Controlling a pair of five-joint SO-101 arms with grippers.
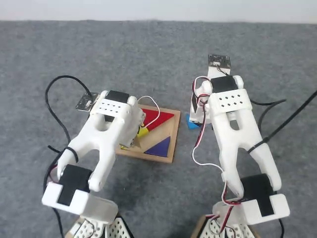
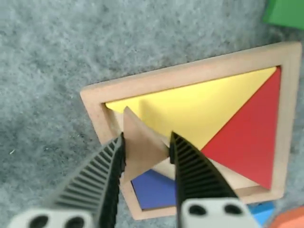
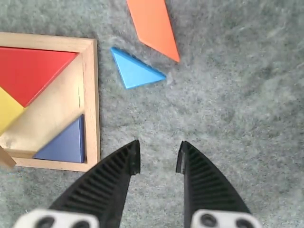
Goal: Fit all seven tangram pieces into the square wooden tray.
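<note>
Ribbed left end effector (image 2: 147,137) | pinches tan wooden triangle (image 2: 141,149) | over square tray (image 2: 190,73)

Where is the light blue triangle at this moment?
In the right wrist view the light blue triangle lies on the grey carpet just outside the wooden tray, between it and the orange piece, on the right arm's side.

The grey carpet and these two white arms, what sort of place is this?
Probably a robotics lab or hobby test bench: a left arm and right arm with exposed wires stand on grey carpet, working a wooden tray of coloured tangram pieces.
</note>
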